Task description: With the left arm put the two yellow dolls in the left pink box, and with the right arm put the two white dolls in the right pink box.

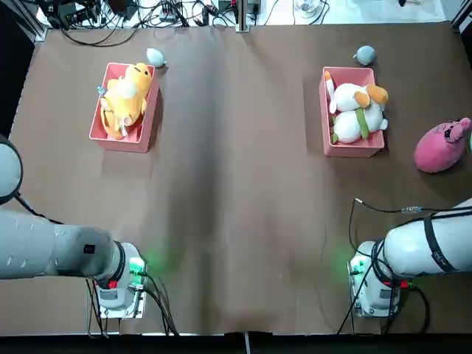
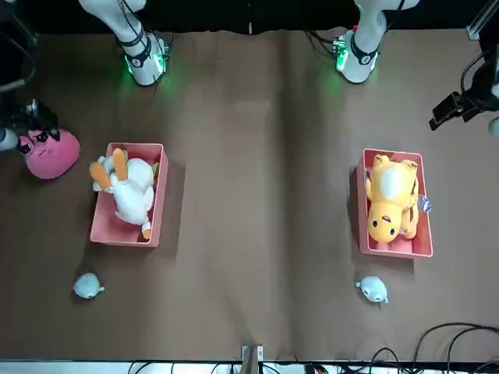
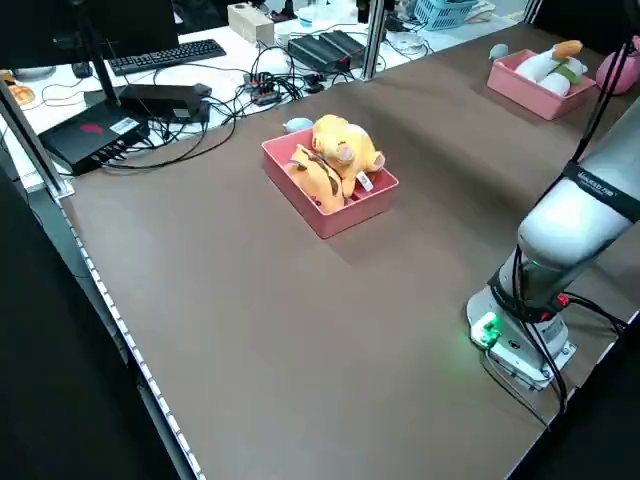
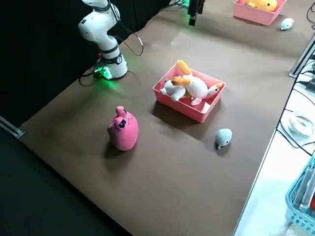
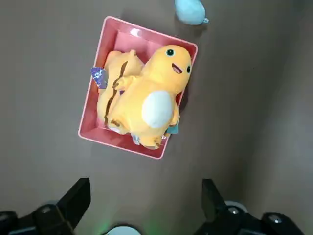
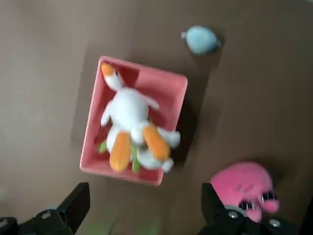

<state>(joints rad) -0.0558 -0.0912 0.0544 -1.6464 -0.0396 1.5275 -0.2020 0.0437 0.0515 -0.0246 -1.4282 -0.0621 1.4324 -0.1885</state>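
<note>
**Dolls seen boxed, both grippers raised and empty**

The two yellow dolls [image 5: 146,100] were found piled together inside the left box [image 5: 100,93], one lying across the other, with a tag showing at the box wall; this box was seen well below and ahead of the left gripper [image 5: 145,208], whose jaws were spread wide with nothing held between them; its fingers [image 5: 73,200] were shown apart from the box and clear of the dolls. A small blue toy [image 5: 190,11] was seen on the table [image 1: 236,206] just beyond the far end of that box, farther from the jaws than the dolls.

The two white dolls [image 6: 129,125] were seen lying inside the right box [image 6: 168,90], orange feet and green leaves showing among them; the box lay well below and ahead of the right gripper [image 6: 145,208], whose jaws were likewise spread wide and held nothing; its fingers [image 6: 73,203] touched neither box nor dolls. A second blue toy [image 6: 201,39] was seen past the far end of the right box, and a pink plush [image 6: 244,188] was seen on the table beside the box, nearer to the jaws and off to one side of them.

In the overhead picture both arm bases were seen at the near edge of the table, well apart from the boxes.
</note>
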